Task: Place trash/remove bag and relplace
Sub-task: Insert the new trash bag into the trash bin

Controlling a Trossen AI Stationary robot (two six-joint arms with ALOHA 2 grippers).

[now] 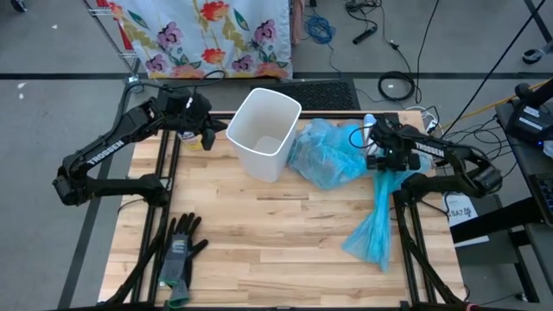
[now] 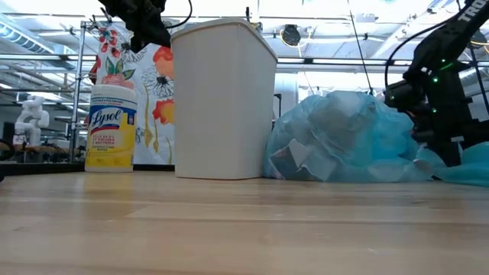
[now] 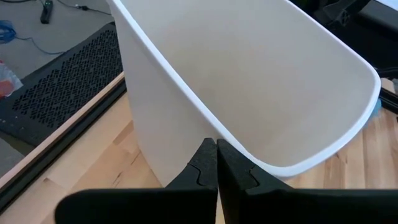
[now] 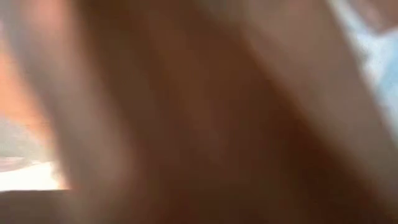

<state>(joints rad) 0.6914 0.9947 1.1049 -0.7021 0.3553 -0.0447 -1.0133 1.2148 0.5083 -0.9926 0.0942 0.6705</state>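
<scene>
- High view: a white bin (image 1: 263, 131) stands at the far middle of the wooden table (image 1: 285, 233), its mouth open upward and no bag lining it.
- Left gripper (image 1: 210, 131) sits just beside the bin's left rim; in the left wrist view its two dark fingers (image 3: 205, 171) are pressed together with no gap and nothing between them, right at the bin's rim (image 3: 249, 155).
- A filled, light blue trash bag (image 1: 333, 151) lies on the table just to the right of the bin; in the low view pale crumpled trash (image 2: 302, 160) shows through the plastic and the bag touches the bin's base.
- A second strip of blue plastic (image 1: 378, 216) trails from the right arm toward the near right edge of the table.
- Right gripper (image 1: 373, 155) is at the right side of the filled bag, against the blue plastic; whether its jaws are apart or closed on the bag cannot be told, as the right wrist view is only a brown blur.
- A pair of black-and-grey gloves (image 1: 180, 250) lies at the near left of the table.
- A yellow Lysol wipes canister (image 2: 111, 128) stands at the far left, behind the left arm.
</scene>
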